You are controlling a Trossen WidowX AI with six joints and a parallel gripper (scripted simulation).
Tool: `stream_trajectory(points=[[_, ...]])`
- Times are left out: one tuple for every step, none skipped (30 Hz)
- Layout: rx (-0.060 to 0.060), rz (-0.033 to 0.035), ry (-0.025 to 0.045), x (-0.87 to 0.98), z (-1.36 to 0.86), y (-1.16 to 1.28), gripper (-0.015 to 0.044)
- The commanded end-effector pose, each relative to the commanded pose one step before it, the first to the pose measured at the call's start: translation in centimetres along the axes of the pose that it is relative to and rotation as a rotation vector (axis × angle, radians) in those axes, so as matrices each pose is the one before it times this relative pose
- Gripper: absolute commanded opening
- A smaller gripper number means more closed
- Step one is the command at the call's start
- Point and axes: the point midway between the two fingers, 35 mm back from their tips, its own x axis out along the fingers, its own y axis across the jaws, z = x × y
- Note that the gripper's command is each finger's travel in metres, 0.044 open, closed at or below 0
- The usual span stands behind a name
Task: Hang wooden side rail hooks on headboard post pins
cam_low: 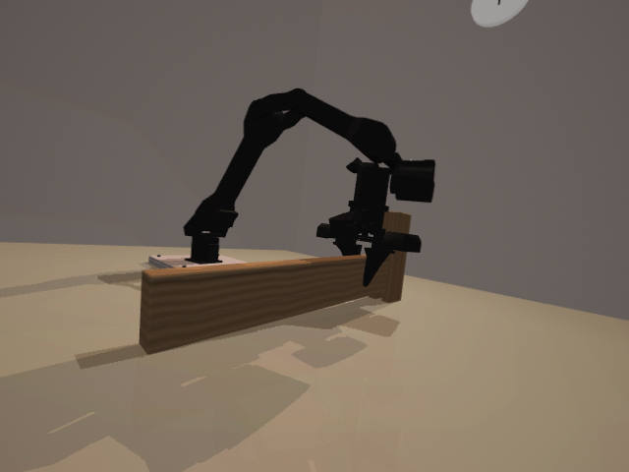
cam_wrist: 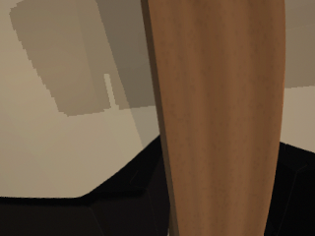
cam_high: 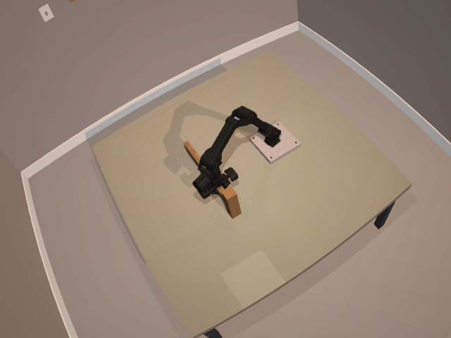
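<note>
The wooden side rail stands on its long edge. Its far end appears to rest on the table in the exterior view. Its other end meets the upright headboard post, with no gap that I can make out. The steel hooks, the slot and the pins are hidden, so I cannot tell if the hooks sit on the pins. My gripper points down and is shut on the rail near the post, one finger on each side.
The arm's pale base plate is bolted to the table beside the rail. The arm arches from it over to the rail. The post rises above the rail's top edge, close beside the gripper.
</note>
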Motion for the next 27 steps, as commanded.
stream_trajectory(points=[[0.0036, 0.01700, 0.00720, -0.586, -0.210, 0.293, 0.0000], [0.0000, -0.00001, 0.00001, 0.012, -0.012, -0.011, 0.0000], [0.0000, -0.00001, 0.00001, 0.012, -0.012, -0.011, 0.0000], [0.0000, -0.00001, 0.00001, 0.012, -0.012, -0.011, 0.0000], [0.0000, -0.00001, 0.00001, 0.012, -0.012, -0.011, 0.0000], [0.0000, -0.00001, 0.00001, 0.012, -0.012, -0.011, 0.0000], [0.0000, -0.00001, 0.00001, 0.012, -0.012, -0.011, 0.0000], [0.0000, -0.00001, 0.00001, 0.012, -0.012, -0.011, 0.0000], [0.0000, 0.00000, 0.00000, 0.008, 0.000, 0.000, 0.0000], [0.0000, 0.00000, 0.00000, 0.008, 0.000, 0.000, 0.0000], [0.0000, 0.00000, 0.00000, 0.017, 0.000, 0.000, 0.0000], [0.0000, 0.00000, 0.00000, 0.017, 0.000, 0.000, 0.0000], [0.0000, 0.00000, 0.00000, 0.017, 0.000, 0.000, 0.0000], [0.0000, 0.00000, 0.00000, 0.017, 0.000, 0.000, 0.0000], [0.0000, 0.00000, 0.00000, 0.017, 0.000, 0.000, 0.0000], [0.0000, 0.00000, 0.00000, 0.017, 0.000, 0.000, 0.0000], [0.0000, 0.00000, 0.00000, 0.017, 0.000, 0.000, 0.0000], [0.0000, 0.00000, 0.00000, 0.017, 0.000, 0.000, 0.0000], [0.0000, 0.00000, 0.00000, 0.017, 0.000, 0.000, 0.0000], [0.0000, 0.00000, 0.00000, 0.017, 0.000, 0.000, 0.0000], [0.0000, 0.00000, 0.00000, 0.017, 0.000, 0.000, 0.0000], [0.0000, 0.00000, 0.00000, 0.017, 0.000, 0.000, 0.0000], [0.0000, 0.00000, 0.00000, 0.017, 0.000, 0.000, 0.0000], [0.0000, 0.00000, 0.00000, 0.017, 0.000, 0.000, 0.0000], [0.0000, 0.00000, 0.00000, 0.017, 0.000, 0.000, 0.0000], [0.0000, 0.00000, 0.00000, 0.017, 0.000, 0.000, 0.0000], [0.0000, 0.00000, 0.00000, 0.017, 0.000, 0.000, 0.0000]])
